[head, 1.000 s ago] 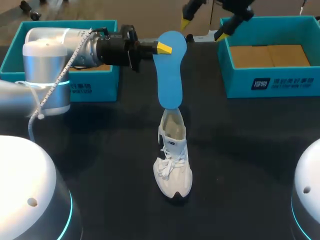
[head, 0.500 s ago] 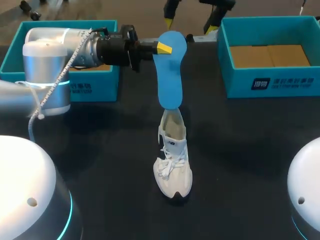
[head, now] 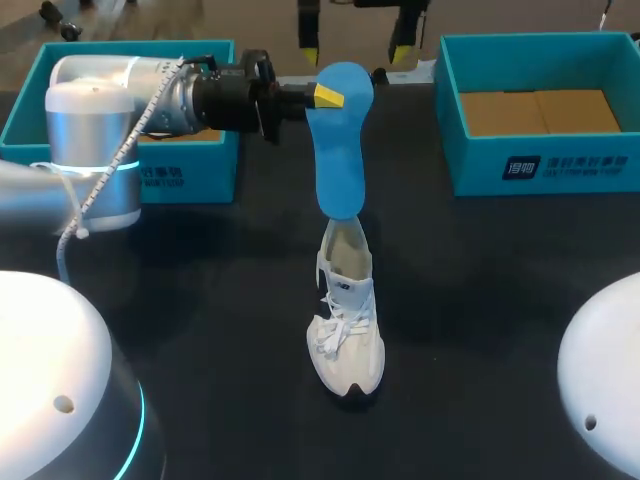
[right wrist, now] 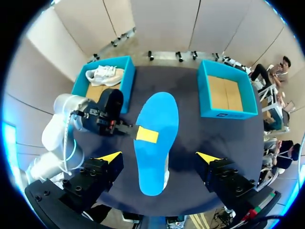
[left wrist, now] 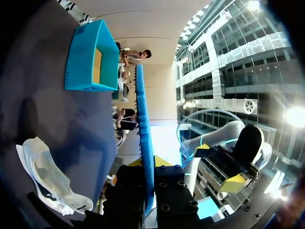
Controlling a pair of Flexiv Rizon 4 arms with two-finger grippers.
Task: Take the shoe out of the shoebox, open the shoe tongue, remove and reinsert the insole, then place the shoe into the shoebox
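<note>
My left gripper [head: 328,95] is shut on the edge of a blue insole [head: 338,150], which is held out flat, high over the table. It is well above a white shoe [head: 347,325] standing on the black table [head: 480,300]. The left wrist view shows the insole [left wrist: 144,124] edge-on between that gripper's [left wrist: 147,162] fingers. My right gripper [head: 353,40] is open wide at the back, above the insole. In its own view, the right gripper [right wrist: 158,157] looks down with the insole [right wrist: 155,119] between its spread fingertips, not touching.
A teal shoebox [head: 560,165] with a cardboard floor stands at the back right. A second teal box [right wrist: 125,78] at the back left, partly behind my left arm, holds another white shoe [right wrist: 102,74]. Bare table lies around the standing shoe.
My right gripper has swung leftward along the back, from near the right box to directly above the insole. The left arm, insole and shoe have not moved.
</note>
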